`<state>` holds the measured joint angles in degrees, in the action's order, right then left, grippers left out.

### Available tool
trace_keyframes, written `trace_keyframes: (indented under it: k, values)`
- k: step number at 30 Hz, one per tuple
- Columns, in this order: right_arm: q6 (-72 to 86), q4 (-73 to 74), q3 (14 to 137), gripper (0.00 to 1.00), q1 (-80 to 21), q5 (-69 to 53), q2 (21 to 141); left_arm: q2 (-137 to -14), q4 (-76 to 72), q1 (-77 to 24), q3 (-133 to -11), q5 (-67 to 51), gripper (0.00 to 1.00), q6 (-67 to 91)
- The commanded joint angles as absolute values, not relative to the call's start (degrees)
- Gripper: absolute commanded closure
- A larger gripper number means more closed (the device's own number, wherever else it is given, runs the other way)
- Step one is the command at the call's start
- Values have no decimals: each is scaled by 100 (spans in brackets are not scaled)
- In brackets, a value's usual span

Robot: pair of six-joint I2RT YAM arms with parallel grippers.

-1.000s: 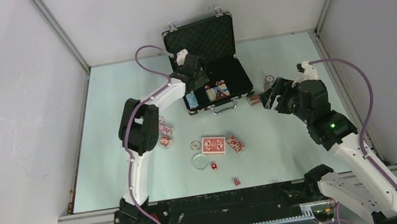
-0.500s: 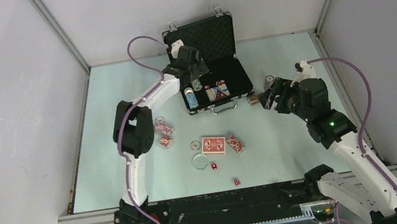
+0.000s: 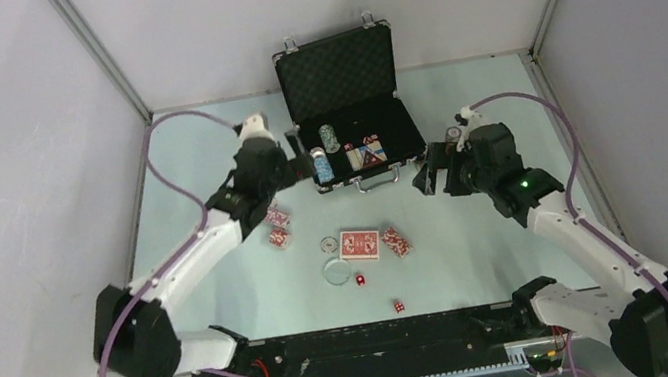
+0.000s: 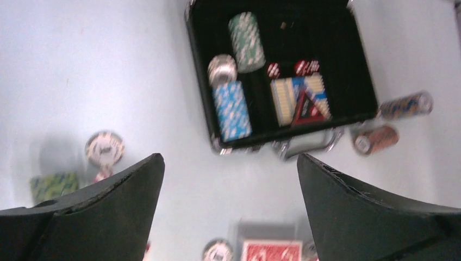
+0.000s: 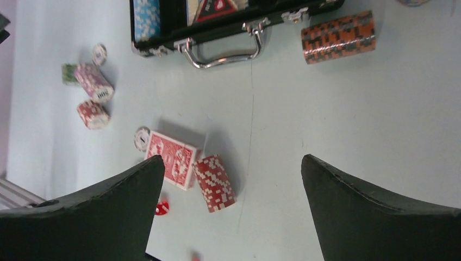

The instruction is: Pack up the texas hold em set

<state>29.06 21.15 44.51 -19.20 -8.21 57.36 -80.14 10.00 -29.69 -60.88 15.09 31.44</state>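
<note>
Right gripper point(image 5: 232, 159) wide, empty, by orange-black striped chip stack point(image 5: 338, 37) right of black rectangular briefcase point(image 3: 338, 68); we should clamp end faces, keeping chips together. Left gripper point(image 4: 229, 157) wide, empty.

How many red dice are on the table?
2. One die lies just right of the disc; the other die sits alone, farther right. More may be hidden in the case.
</note>
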Motion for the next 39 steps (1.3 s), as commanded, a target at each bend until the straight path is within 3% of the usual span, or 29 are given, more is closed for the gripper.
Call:
trace_keyframes:
  k: [1, 13, 21, 26, 39]
  values:
    - [2335, 1968, 4796, 0, -2276, -750, 6101, -7101, 439, -2944, -4900, 1174, 0, 3117]
    - [2204, 1916, 4833, 0, -3398, -193, 6669, -5082, 225, -2944, -3034, 828, 0, 3172]
    - [2736, 2076, 4755, 0, -3293, -117, 6780, -4081, -406, -2949, -2002, 383, 0, 3189]
    - [2889, 1873, 4737, 0, -2845, -770, 7017, -3807, -450, -2953, -1722, 339, 0, 3144]
    - [2484, 1102, 4737, 0, -3364, -597, 7275, -3738, -706, -2952, -1448, -266, 0, 3080]
